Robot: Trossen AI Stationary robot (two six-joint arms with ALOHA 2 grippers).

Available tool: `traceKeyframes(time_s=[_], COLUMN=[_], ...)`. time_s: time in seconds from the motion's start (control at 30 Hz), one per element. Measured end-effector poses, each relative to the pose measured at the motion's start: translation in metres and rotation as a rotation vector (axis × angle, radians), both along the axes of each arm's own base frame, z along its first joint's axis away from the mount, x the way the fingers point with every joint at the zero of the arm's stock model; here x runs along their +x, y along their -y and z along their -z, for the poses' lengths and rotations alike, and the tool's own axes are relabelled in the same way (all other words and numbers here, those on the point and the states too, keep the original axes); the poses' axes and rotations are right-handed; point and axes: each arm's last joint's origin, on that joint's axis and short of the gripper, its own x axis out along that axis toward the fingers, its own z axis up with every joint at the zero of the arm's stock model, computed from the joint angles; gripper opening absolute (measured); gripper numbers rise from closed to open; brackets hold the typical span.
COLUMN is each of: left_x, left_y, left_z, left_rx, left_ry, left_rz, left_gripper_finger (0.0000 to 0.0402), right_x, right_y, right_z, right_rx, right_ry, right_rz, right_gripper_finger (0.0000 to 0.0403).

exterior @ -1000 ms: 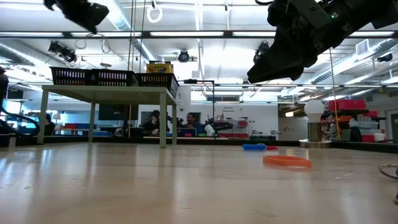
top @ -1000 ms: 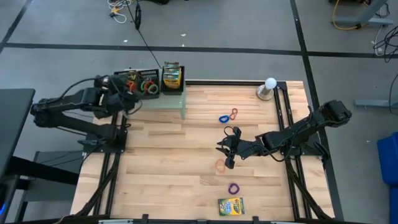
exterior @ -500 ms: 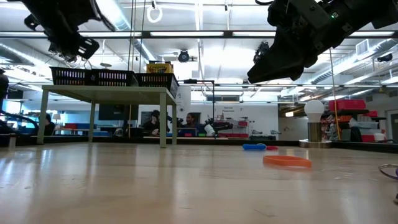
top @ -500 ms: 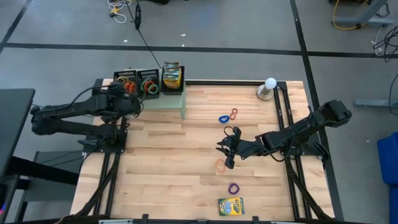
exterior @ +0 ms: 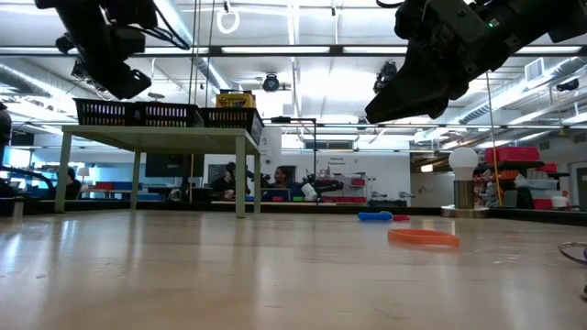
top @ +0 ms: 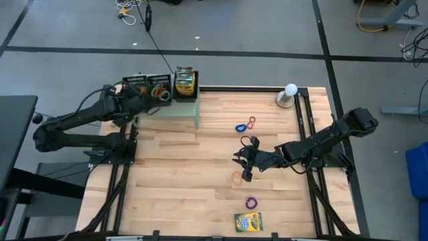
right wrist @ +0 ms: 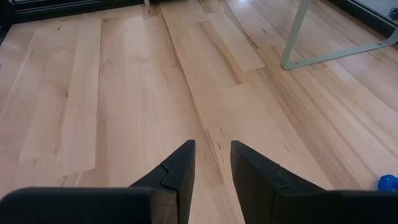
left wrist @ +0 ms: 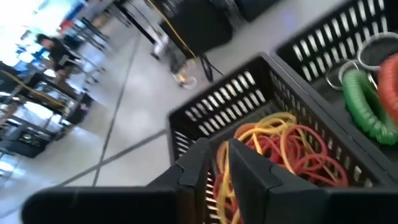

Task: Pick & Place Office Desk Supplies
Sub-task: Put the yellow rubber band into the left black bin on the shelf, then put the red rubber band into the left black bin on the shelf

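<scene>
Three black mesh trays stand in a row on the pale green stand (top: 182, 110) at the table's far left. The left tray (left wrist: 205, 112) holds red and orange rubber bands (left wrist: 292, 146), the middle tray (top: 160, 88) holds green ones, and the right one holds a crayon box (top: 185, 82). My left gripper (left wrist: 219, 149) hangs over the left tray's near rim (top: 136, 97), its fingers a narrow gap apart. My right gripper (top: 241, 161) stands open above the table's middle with only bare wood between its fingers (right wrist: 211, 155). Loose bands lie on the wood: blue (top: 241, 127), red (top: 251, 122), orange (top: 236, 178), purple (top: 251, 201). My left gripper shows an orange strand (left wrist: 221, 171) in the narrow gap between its fingers, which slant down over the left tray. Whether the fingers touch that strand, I cannot tell.
A second crayon box (top: 248, 221) lies by the table's near edge. A white globe on a grey base (top: 289, 94) stands at the far right corner. The stand's legs (exterior: 241, 174) rise from the wood at the far left. Bare wood spreads across the near left.
My left gripper has come down and swung over the left mesh tray on the stand.
</scene>
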Motion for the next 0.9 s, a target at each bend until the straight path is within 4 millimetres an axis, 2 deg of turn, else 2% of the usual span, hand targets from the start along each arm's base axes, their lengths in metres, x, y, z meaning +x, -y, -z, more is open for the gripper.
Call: traceKeyframes(time_s=[0.23, 0.43, 0.67, 0.83, 0.9], left_x=[-0.002, -0.004, 0.008, 0.036, 0.047], left_y=[-0.010, -0.003, 0.021, 0.049, 0.062], left_z=[-0.023, -0.043, -0.044, -0.041, -0.034], left_rx=[-0.045, -0.075, -0.110, -0.091, -0.082], left_ry=[-0.016, 0.018, 0.094, 0.163, 0.182], left_rz=[0.018, 0.123, 0.359, 0.574, 0.672], left_gripper_finger=[0.0110, 0.0117, 0.0065, 0.0013, 0.0006], right_x=[0.000, 0.000, -0.001, -0.002, -0.003], right_y=[0.000, 0.000, 0.003, 0.005, 0.006], right_z=[0.000, 0.000, 0.000, 0.001, 0.002], right_rx=[0.000, 0.000, -0.085, -0.146, -0.158], right_ry=[0.000, 0.000, -0.007, -0.016, -0.025], right_rz=[0.000, 0.000, 0.042, 0.109, 0.118], right_gripper_finger=[0.0112, 0.0112, 0.0112, 0.0092, 0.0074])
